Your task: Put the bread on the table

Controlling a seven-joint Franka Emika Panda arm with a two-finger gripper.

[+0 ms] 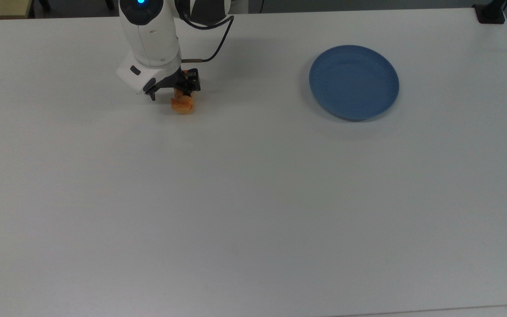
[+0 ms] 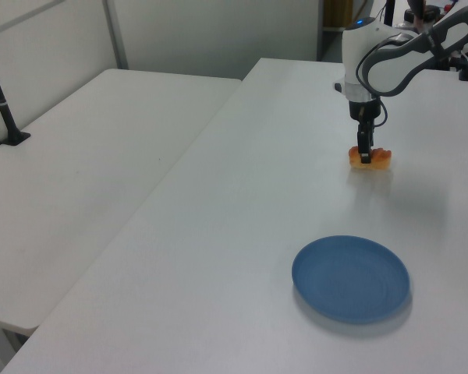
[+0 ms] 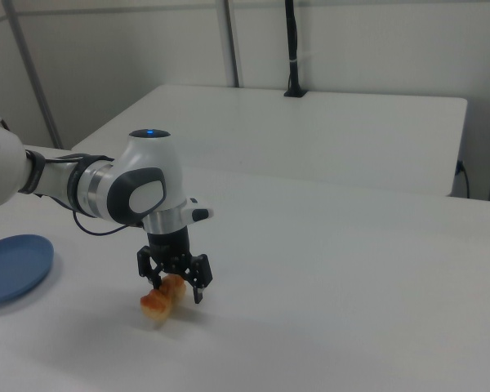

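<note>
The bread (image 1: 183,105) is a small orange-brown bun lying on the white table (image 1: 253,198) near the far edge, at the top view's left. My gripper (image 1: 172,92) hangs straight over it, open, with its black fingers spread on either side of the bun. The right view shows the bread (image 3: 163,300) resting on the table (image 3: 351,310) between the parted fingers of the gripper (image 3: 173,283). From the left view the gripper (image 2: 364,156) stands in front of the bread (image 2: 382,158), which lies on the table (image 2: 242,234).
A round blue plate (image 1: 354,82) sits with nothing on it at the top view's right, well apart from the bread; it is also in the left view (image 2: 351,278) and right view (image 3: 12,269). A second white table (image 2: 78,156) adjoins. A black clamp (image 1: 490,13) sits at the corner.
</note>
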